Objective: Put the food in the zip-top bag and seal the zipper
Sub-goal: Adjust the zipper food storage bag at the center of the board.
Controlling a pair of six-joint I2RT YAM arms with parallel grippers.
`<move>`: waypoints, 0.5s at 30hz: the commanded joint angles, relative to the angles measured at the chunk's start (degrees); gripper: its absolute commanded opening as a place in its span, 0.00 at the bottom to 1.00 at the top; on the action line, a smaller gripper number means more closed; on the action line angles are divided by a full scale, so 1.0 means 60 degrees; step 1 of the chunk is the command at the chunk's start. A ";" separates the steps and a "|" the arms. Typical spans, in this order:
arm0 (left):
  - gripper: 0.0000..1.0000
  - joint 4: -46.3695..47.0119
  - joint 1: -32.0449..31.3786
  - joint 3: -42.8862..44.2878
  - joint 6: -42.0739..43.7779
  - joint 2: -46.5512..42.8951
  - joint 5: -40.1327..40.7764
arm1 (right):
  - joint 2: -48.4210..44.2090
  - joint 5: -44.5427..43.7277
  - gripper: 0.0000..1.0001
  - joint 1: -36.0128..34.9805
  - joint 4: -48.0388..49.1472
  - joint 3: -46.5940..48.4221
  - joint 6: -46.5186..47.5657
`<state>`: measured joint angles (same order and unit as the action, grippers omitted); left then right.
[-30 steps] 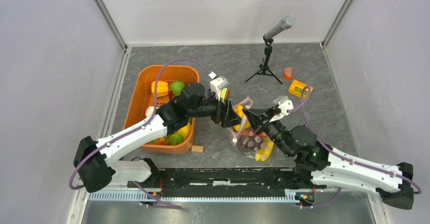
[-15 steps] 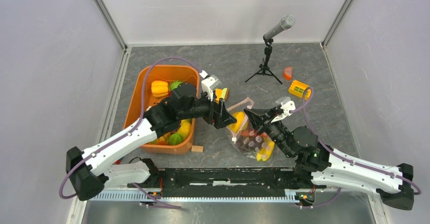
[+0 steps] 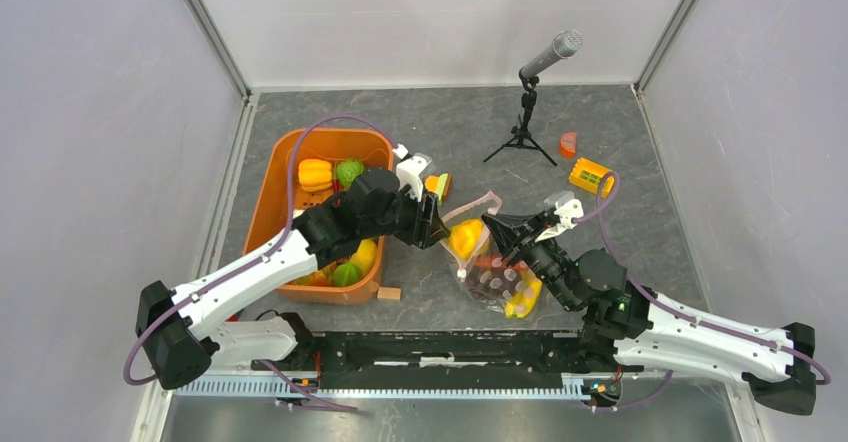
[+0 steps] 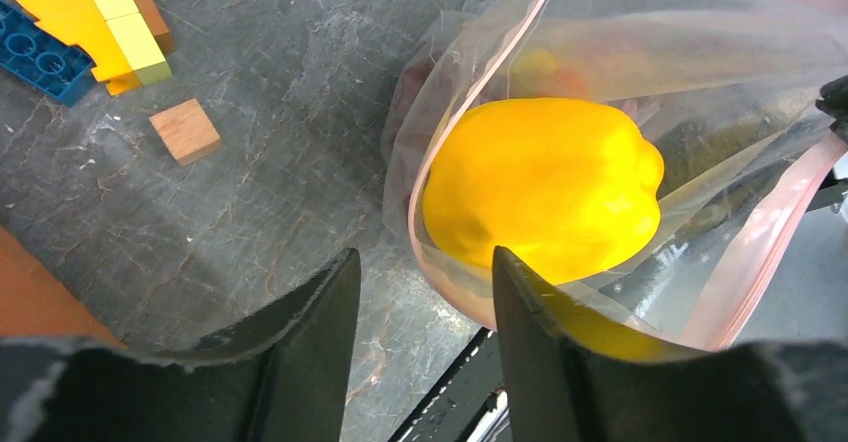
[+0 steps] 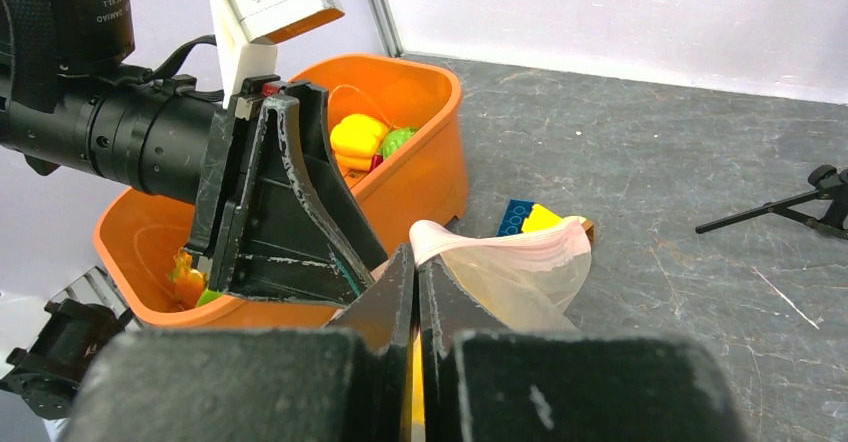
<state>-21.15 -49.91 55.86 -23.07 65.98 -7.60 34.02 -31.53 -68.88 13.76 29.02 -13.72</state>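
From the top camera, the clear plastic zip-top bag (image 3: pixel 497 280) lies on the grey table (image 3: pixel 450 122) between the two arms. A big yellow toy pepper (image 3: pixel 466 238) sits in its mouth, with other toy food lower down inside. The orange plastic tub (image 3: pixel 268 202) beside it has toy fruit and vegetables (image 3: pixel 315 174) in it, so I think the job is only partly done. In the left wrist camera, the left gripper (image 4: pixel 422 267) has its two fingers apart with nothing between them. It is just in front of the yellow pepper, which is inside the bag's open edge. In the right wrist camera, the right gripper (image 5: pixel 415 262) is squeezed tight on the pink zipper strip (image 5: pixel 500 245) and holds the bag's mouth up and open. The zipper is not closed yet, so the tub food has to go in first, and then the bag gets sealed
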 commanded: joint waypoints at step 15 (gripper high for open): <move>0.02 0.0875 -0.0016 0.0622 0.0296 -0.0001 -0.0587 | -0.0142 -0.0371 0.02 -0.0003 0.0481 0.0100 -0.0143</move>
<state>-19.44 -49.91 55.90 -22.59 68.34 -9.45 34.54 -30.92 -68.88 14.13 29.02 -13.69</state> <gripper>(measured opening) 0.048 0.025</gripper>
